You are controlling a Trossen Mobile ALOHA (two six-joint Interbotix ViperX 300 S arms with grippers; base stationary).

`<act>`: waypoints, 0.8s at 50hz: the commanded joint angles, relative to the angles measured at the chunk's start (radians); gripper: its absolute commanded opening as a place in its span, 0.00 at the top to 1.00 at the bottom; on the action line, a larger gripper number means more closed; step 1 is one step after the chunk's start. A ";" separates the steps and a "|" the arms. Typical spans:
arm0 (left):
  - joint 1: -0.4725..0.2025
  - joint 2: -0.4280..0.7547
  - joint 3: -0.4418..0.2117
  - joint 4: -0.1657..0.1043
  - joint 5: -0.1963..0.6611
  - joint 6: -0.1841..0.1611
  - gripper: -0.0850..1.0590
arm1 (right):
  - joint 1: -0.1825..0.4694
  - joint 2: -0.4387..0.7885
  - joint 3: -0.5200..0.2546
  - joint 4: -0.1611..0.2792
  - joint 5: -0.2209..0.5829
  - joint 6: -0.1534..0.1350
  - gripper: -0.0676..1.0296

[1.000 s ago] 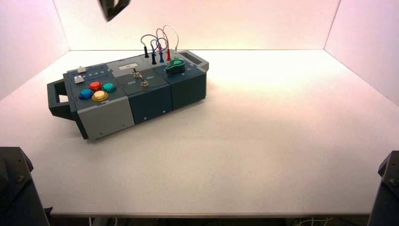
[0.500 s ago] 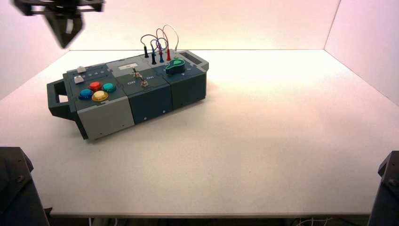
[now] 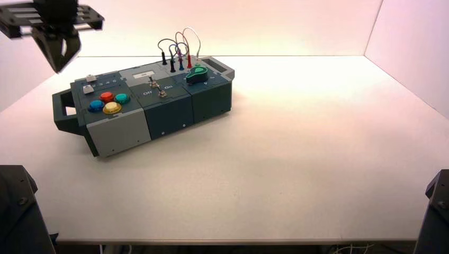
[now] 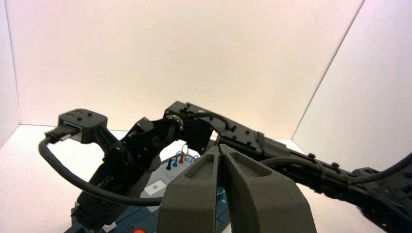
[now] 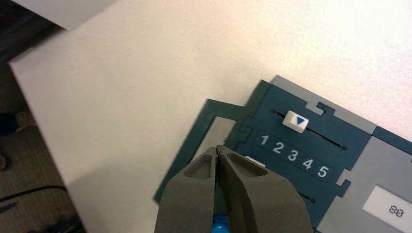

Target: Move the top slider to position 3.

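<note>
Apparently, the top slider (image 5: 295,121) is left at 2 (image 5: 278,147), 3 (image 5: 293,155) unreached, the clenched right claw (image 5: 217,148) being held above the box (image 5: 357,170), the clenched left claw (image 4: 218,146) parked at left.

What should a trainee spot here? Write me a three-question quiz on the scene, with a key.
1. Which digit is the top slider nearest: (a) 2, (b) 4 or (c) 5?
2. True or false: the right gripper touches the top slider, while the left gripper waits at the robot's left.
3. Fill in: the box's frontmost round button is ____.

Key: 1. a; 2. false, it hangs clear, near the box's slider end; 3. yellow.
</note>
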 commanded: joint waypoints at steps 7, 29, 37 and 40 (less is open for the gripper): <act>0.005 0.025 -0.018 -0.003 -0.005 0.005 0.95 | -0.014 -0.015 -0.066 0.003 -0.012 0.000 0.96; 0.005 0.025 -0.015 -0.003 -0.009 0.003 0.95 | -0.023 0.037 -0.120 0.006 -0.028 0.000 0.96; 0.006 0.025 -0.015 -0.003 -0.011 0.003 0.95 | -0.038 0.054 -0.143 0.006 -0.035 -0.002 0.96; 0.005 0.025 -0.015 -0.003 -0.011 0.002 0.95 | -0.044 0.058 -0.150 0.006 -0.040 0.000 0.96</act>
